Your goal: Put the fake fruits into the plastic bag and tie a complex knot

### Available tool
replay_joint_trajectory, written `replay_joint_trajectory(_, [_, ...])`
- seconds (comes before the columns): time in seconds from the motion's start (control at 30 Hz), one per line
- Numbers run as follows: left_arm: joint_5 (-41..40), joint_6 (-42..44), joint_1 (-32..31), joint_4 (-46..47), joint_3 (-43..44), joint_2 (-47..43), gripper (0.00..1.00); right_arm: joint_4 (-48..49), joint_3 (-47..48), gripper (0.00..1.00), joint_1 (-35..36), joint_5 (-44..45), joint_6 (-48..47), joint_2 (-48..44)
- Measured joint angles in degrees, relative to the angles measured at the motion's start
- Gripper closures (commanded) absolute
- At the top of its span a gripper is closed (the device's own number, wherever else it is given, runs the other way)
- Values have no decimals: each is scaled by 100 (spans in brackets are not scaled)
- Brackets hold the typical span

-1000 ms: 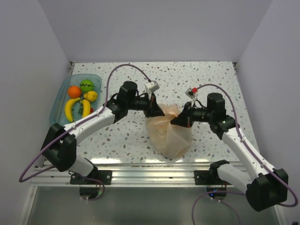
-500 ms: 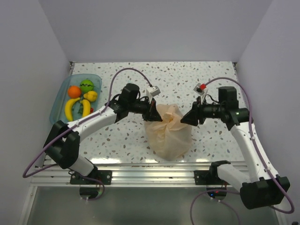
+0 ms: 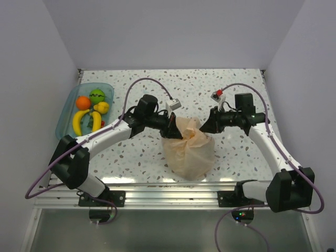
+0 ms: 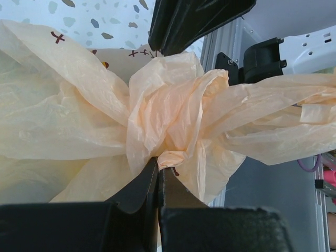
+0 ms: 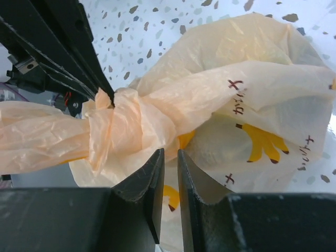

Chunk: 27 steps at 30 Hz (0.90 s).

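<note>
The thin translucent peach-orange plastic bag (image 3: 190, 153) sits plump on the speckled white table (image 3: 236, 86), between the two arms and near the front edge. Its neck is gathered at the far top. The left gripper (image 3: 173, 128) touches the neck from the left, and the right gripper (image 3: 205, 126) reaches in from the right. From above the tie is only a crumple of creases, and the jaws of neither arm can be read.

Only the top view takes in the clear blue rectangular plastic tray (image 3: 64, 111) at the far left of the table, well apart from the bag. In it lie a round orange fruit (image 3: 83, 102), a green ball (image 3: 96, 95), two yellow plastic bananas (image 3: 80, 122) and a small yellow piece (image 3: 102, 107). No view shows what the bag holds.

The left wrist view shows the twisted knot of peach-orange film (image 4: 168, 113) close up. It is a tight wrap at the neck, with a broad tail running off to the right. The left jaws are together just beneath the knot, clamped on a fold of film at their tips. The black right gripper looms just behind the knot.

The right wrist view shows the same knot from the other side, with the tail running off to the left. It also shows dark red marks and a yellow figure printed on the bag's wall. The right jaws stand nearly together with a narrow slit between them, just below the knot. I cannot tell whether they nip any film.
</note>
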Motion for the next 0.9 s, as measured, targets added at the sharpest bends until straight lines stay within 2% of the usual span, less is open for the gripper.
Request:
replay_joint_trajectory(0.2, [2, -4, -13, -35, 175, 33, 100, 201, -136, 81, 481, 28, -2, -155])
replay_joint_trajectory(0.43, [-157, 13, -13, 66, 531, 33, 100, 96, -96, 81, 514, 151, -236, -328])
replay_joint_trajectory(0.63, [-404, 304, -13, -721, 1209, 122, 100, -291, 35, 81, 516, 52, -688, -238])
replay_joint_trajectory(0.9, [-393, 446, -76, -1821, 1036, 293, 100, -761, 7, 81, 592, -59, -1113, -46])
